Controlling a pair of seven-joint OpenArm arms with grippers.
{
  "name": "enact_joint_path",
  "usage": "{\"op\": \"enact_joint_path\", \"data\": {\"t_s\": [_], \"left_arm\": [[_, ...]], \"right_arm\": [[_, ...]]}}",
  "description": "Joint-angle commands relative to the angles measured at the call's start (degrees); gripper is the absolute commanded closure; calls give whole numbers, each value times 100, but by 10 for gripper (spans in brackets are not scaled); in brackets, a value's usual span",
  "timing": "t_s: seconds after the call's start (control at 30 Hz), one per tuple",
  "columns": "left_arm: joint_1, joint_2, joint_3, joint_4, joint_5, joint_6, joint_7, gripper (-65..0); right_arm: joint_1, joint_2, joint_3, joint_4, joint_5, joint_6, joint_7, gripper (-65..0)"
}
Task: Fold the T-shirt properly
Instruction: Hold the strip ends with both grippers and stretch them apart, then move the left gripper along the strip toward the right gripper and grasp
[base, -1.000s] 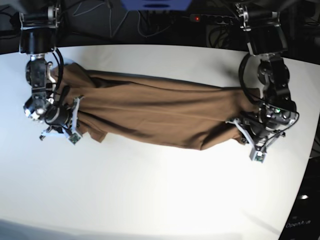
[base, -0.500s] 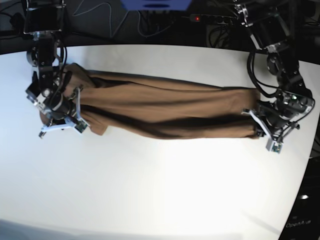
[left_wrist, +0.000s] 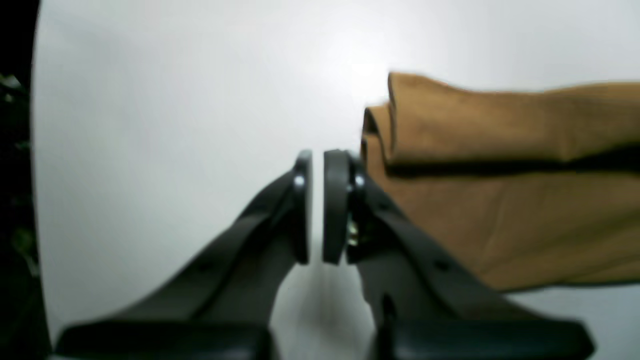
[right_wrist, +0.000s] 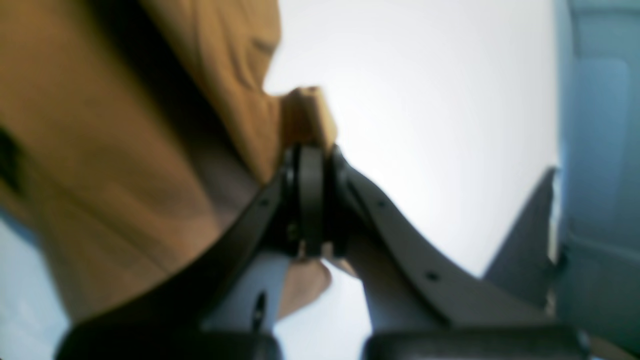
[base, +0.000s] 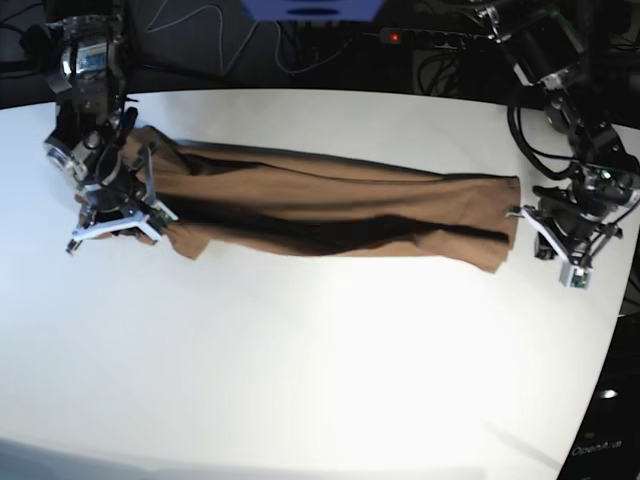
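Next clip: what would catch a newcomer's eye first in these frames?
The tan T-shirt, pulled into a long band across the white table. At its far end in the base view's left, the right gripper clamps a bunch of fabric. At the other end, the left gripper sits beside the cloth, fingers nearly together with nothing between them.

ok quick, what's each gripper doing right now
Left gripper: nearly shut, empty, beside the T-shirt, not holding it.
Right gripper: shut on a bunched edge of the T-shirt.
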Motion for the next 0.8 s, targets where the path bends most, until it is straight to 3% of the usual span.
{"op": "enact_joint_path", "data": {"t_s": [0.0, 0.47, 0.77], "left_arm": [[-26, -67, -5, 185, -61, 10, -85, -39], [141, -102, -5, 256, -61, 10, -120, -39], [220, -67, 4, 185, -61, 10, -138, -39]], "right_arm": [[-64, 23, 55, 90, -50, -45, 189, -9], [-723, -4, 1154, 90, -94, -45, 1139, -9], [-890, -4, 1374, 90, -85, -45, 1174, -9]]}}
